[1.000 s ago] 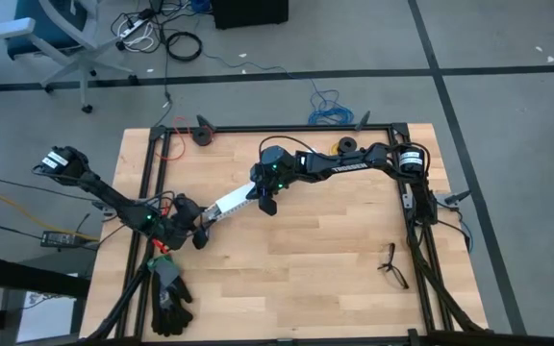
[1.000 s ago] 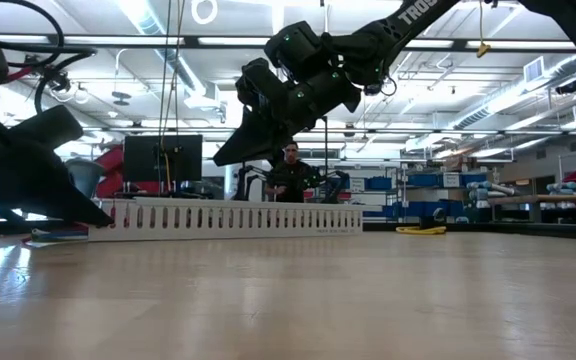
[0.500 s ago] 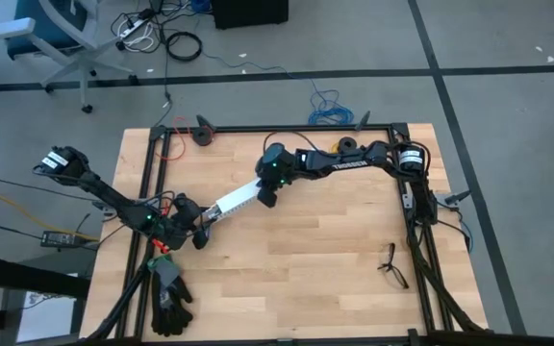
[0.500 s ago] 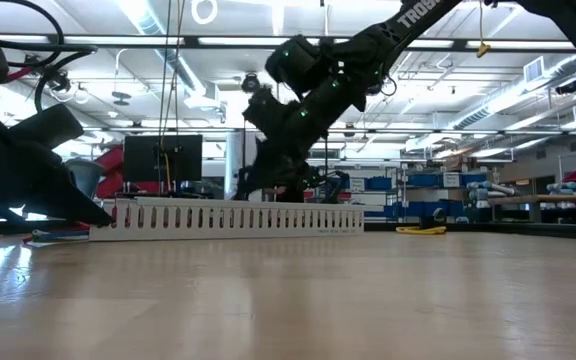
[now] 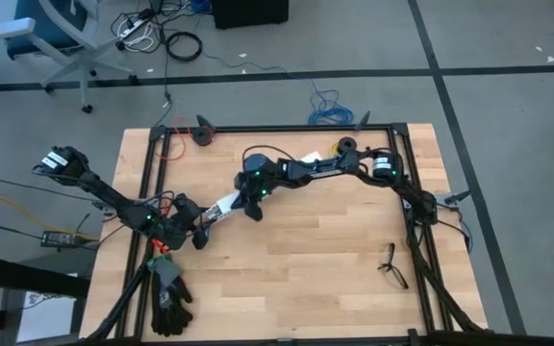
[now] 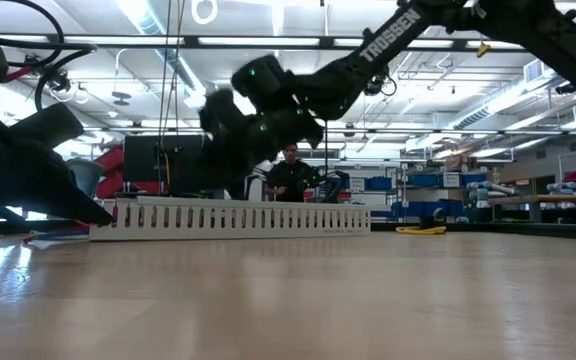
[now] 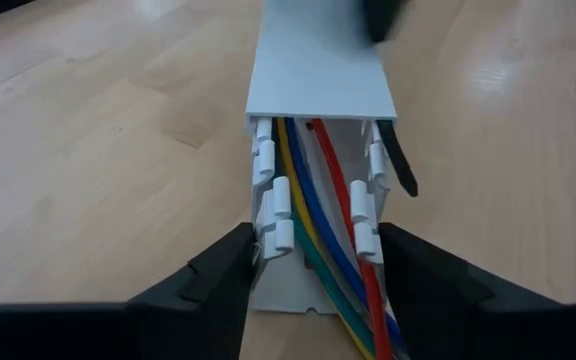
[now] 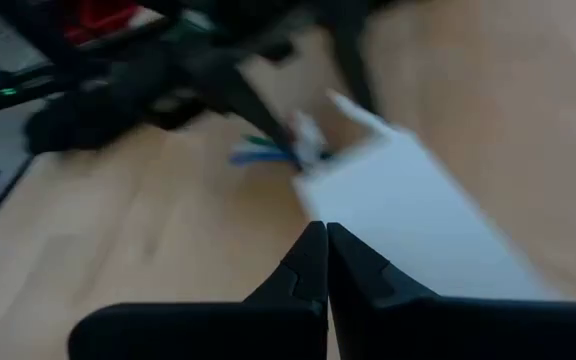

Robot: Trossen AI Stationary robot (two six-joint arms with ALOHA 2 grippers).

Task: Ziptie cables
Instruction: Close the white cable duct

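Observation:
A white slotted channel with a flat white cover lies on the wooden table, slanting from near left to far right. The cables, red, yellow, green and blue wires, run along inside it. Their ends stick out at its near-left end. The ziptie's black tip pokes out from under the cover. My left gripper stands at the channel's open end. My right gripper is shut, above the cover toward the channel's near-left end. My left gripper pinches the channel's open near-left end between its two fingers, one on each slotted side wall. It comes slanting down from the table's left, along the channel, which lies flat on the table. My right gripper's shut tips are at the cover's top; whether they touch it I cannot tell.
Black gloves lie at the near-left corner and a small black forked object near the right edge. A black frame borders the table. A person stands in the room beyond. Bare wood spreads over the near middle.
My right gripper has moved along the channel toward the table's left and near side, closer to my left gripper, and has come lower over the cover. My left gripper and the channel's open end have stayed in place.

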